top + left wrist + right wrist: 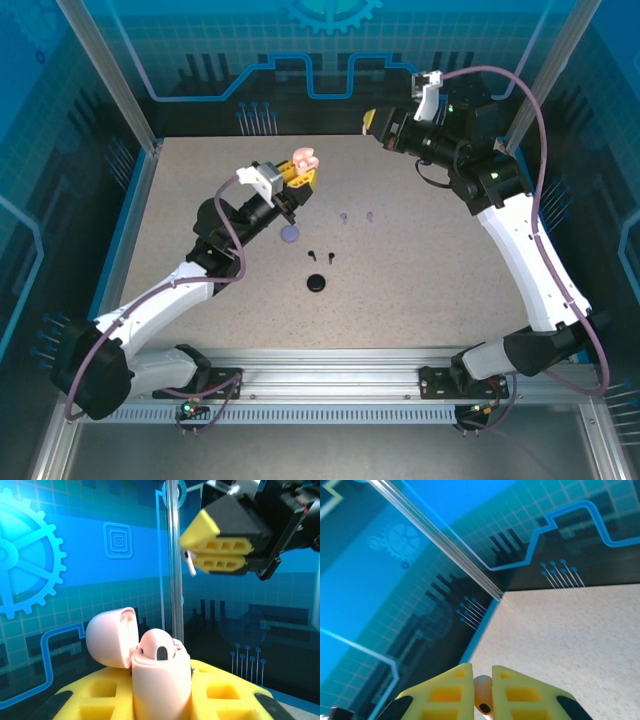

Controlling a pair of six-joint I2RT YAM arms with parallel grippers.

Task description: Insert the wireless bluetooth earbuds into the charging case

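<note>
My left gripper (297,172) is shut on the pale pink charging case (160,685) and holds it up off the table with its lid (111,636) swung open. One pale pink earbud (163,649) sits in the case. My right gripper (368,122) hovers high at the back and is shut on the other pale pink earbud (482,695). In the left wrist view that gripper (220,555) hangs above and to the right of the case, the earbud's stem (190,566) poking out. On the table lie two lavender earbuds (344,216) and two black earbuds (311,251).
A round lavender case (290,234) lies shut just below the left gripper. A round black case (317,283) lies nearer the table's front. Blue patterned walls and aluminium posts (173,560) enclose the speckled table (430,260).
</note>
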